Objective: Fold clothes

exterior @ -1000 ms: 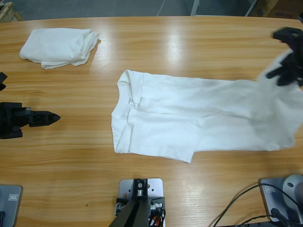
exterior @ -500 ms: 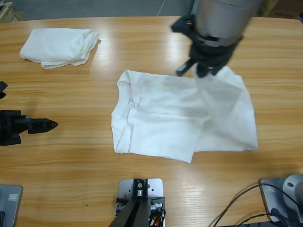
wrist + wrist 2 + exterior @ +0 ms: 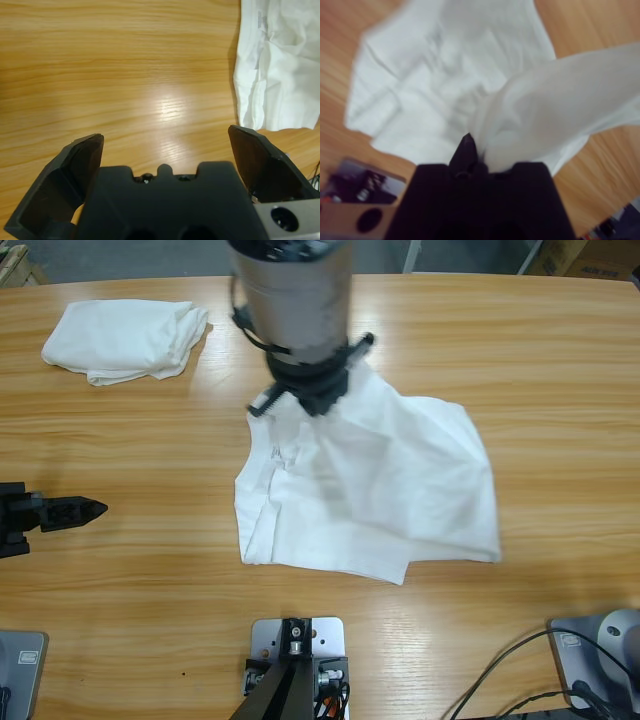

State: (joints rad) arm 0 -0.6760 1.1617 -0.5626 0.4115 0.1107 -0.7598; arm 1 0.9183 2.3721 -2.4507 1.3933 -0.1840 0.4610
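A large white T-shirt point(image 3: 400, 490) lies in the middle of the wooden table, its right part lifted and drawn leftward over the rest. My right gripper point(image 3: 305, 398) hangs above the shirt's upper left and is shut on a bunched fold of its fabric point(image 3: 530, 110). The right wrist view shows the cloth trailing from the right gripper point(image 3: 467, 145), with the flat part of the shirt point(image 3: 435, 75) below. My left gripper point(image 3: 85, 509) sits low at the table's left, open and holding nothing. From the left gripper point(image 3: 165, 136), the shirt point(image 3: 275, 75) and its neck label point(image 3: 261, 20) show ahead.
A second white T-shirt point(image 3: 125, 337) lies folded in a bundle at the far left of the table point(image 3: 150, 590). Black cables point(image 3: 520, 670) run at the near right corner. The right arm's big silver body point(image 3: 290, 290) covers the far middle of the table.
The right gripper has swept from the far right edge leftward across the table, dragging the shirt's right end over the rest. The left gripper has drawn back slightly to the left.
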